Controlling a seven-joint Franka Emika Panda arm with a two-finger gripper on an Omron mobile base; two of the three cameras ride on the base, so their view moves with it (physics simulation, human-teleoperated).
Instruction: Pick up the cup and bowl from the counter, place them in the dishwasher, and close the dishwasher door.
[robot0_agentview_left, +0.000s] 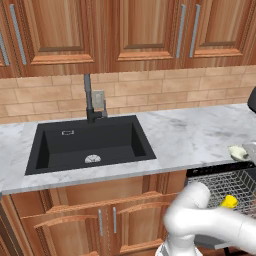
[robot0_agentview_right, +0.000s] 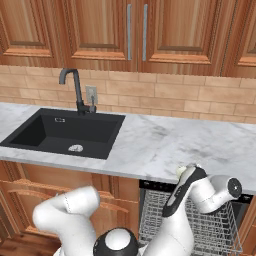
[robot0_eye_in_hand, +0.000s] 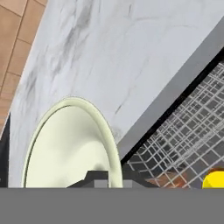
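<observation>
The pale cream bowl (robot0_eye_in_hand: 70, 144) is at the marble counter's (robot0_eye_in_hand: 131, 52) front edge, right beside the open dishwasher. My gripper (robot0_eye_in_hand: 114, 181) is shut on the bowl, one dark fingertip on each side of its near rim. In the left base view the bowl (robot0_agentview_left: 238, 152) shows at the far right with the gripper (robot0_agentview_left: 250, 151) against it. The yellow cup (robot0_agentview_left: 229, 201) lies in the dishwasher's grey wire rack (robot0_agentview_left: 225, 182), and its yellow cup edge (robot0_eye_in_hand: 216, 179) also shows within the rack (robot0_eye_in_hand: 188, 131). My arm hides most of the bowl (robot0_agentview_right: 180, 171) in the right base view.
A black sink (robot0_agentview_left: 90, 142) with a dark faucet (robot0_agentview_left: 89, 97) is set in the counter to the left. Brown wooden cabinets (robot0_agentview_left: 100, 220) stand below and above. The pulled-out rack (robot0_agentview_right: 212, 225) juts forward under the counter's edge.
</observation>
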